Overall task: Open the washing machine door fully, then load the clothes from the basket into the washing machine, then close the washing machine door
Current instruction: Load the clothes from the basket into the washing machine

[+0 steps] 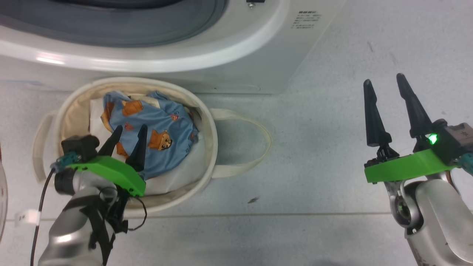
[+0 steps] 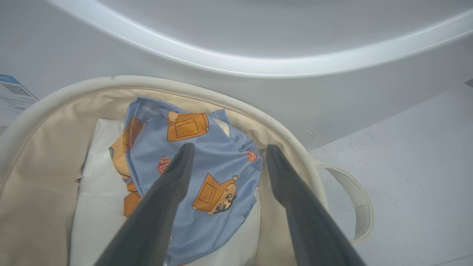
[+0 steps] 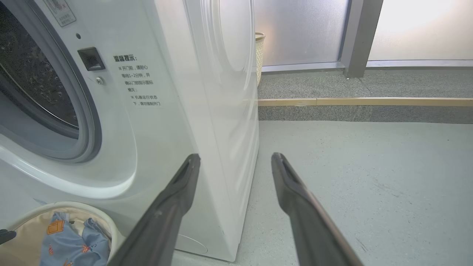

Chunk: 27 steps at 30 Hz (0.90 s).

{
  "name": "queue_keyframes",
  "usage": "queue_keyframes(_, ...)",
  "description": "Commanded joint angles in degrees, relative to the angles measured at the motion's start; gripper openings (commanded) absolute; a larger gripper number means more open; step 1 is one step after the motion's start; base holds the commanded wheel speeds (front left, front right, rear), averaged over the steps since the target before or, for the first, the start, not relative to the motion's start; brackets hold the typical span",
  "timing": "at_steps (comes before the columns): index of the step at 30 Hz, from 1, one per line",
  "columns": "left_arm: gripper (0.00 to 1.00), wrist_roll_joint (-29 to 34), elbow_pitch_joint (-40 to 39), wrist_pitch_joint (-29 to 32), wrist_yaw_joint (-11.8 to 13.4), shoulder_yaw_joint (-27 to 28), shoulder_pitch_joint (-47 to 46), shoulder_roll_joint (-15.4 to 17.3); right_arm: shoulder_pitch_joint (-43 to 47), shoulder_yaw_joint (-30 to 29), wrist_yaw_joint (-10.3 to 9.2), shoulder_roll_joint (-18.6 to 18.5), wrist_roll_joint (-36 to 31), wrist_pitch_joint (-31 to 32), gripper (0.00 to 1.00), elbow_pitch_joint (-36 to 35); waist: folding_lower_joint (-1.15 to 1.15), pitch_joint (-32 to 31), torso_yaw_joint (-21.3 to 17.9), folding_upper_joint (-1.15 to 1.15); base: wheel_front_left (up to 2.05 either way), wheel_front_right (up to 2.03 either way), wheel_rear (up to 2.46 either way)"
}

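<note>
The white washing machine [image 1: 236, 55] stands along the top of the head view. Its grey-ringed drum mouth is uncovered. A curved glassy sliver [image 1: 2, 192] at the left edge looks like the washing machine door swung aside. The cream basket [image 1: 207, 111] sits on the floor against the machine's front. The light blue bear-print clothes [image 1: 162, 125] lie in it. My left gripper [image 1: 130, 128] hangs open just over the clothes [image 2: 221, 162], one finger on each side of a printed bear, holding nothing. Far to the right, my right gripper [image 1: 384, 78] is open and empty above bare floor, by the machine's front corner [image 3: 166, 111].
White padding cloth [image 1: 173, 173] lines the basket under the garment. A loop handle [image 1: 258, 133] lies flat on the floor at the basket's right. Beyond the machine are a wicker bin [image 3: 259, 55], a raised step with a wooden edge [image 3: 362, 101] and frosted glass panels.
</note>
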Motion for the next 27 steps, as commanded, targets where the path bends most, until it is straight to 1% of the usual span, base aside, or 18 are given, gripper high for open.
queue_keyframes(1,1.00,-0.61,-0.06,-0.69,-0.33,0.53,-1.28,2.12,-0.17,0.54,0.01,-0.96,-0.58,-0.70,1.00,-2.20,-0.01,2.03,-0.02,0.00,0.00,0.00,0.00)
queue_keyframes(5,1.00,-2.01,2.42,-0.69,-0.33,-3.00,-4.39,1.82,-0.79,-0.19,0.01,-1.33,-1.40,-0.70,1.00,-3.25,-0.01,4.84,-0.19,0.00,0.00,0.00,0.00)
queue_keyframes(7,1.00,-4.31,3.53,-0.69,-0.33,-4.81,-5.94,1.30,-1.05,-0.69,0.01,-1.73,-1.85,-0.70,1.00,-3.83,-0.01,6.47,-0.19,0.00,0.00,0.00,0.00)
queue_keyframes(12,1.00,-7.84,7.90,0.36,-0.33,-9.05,-10.56,2.34,-2.10,-1.35,0.01,-2.46,-3.03,-0.70,1.00,-5.92,-0.01,10.77,-0.86,0.00,0.00,0.00,0.00)
queue_keyframes(16,1.00,-10.15,9.56,1.93,-0.33,-12.16,-13.38,2.80,-2.52,-1.90,0.01,-2.65,-3.94,-0.70,1.00,-7.68,-0.01,13.92,-1.26,0.00,0.00,0.00,0.00)
queue_keyframes(20,1.00,-10.59,10.87,2.62,-0.33,-16.12,-15.52,3.69,-2.75,-2.51,0.01,-2.45,-4.64,-0.70,1.00,-8.93,-0.01,16.63,-1.67,0.00,0.00,0.00,0.00)
queue_keyframes(23,1.00,-9.11,12.86,6.63,-0.33,-21.07,-16.25,3.86,-2.78,-2.59,0.01,-2.25,-5.18,-0.68,1.00,-9.37,-0.01,17.86,-1.95,0.00,0.00,0.00,0.00)
queue_keyframes(27,1.00,-10.36,14.90,10.44,-0.33,-23.30,-17.13,4.02,-2.21,-3.12,0.01,-1.88,-5.51,-0.68,1.00,-10.06,-0.01,18.43,-2.34,0.00,0.00,0.00,0.00)
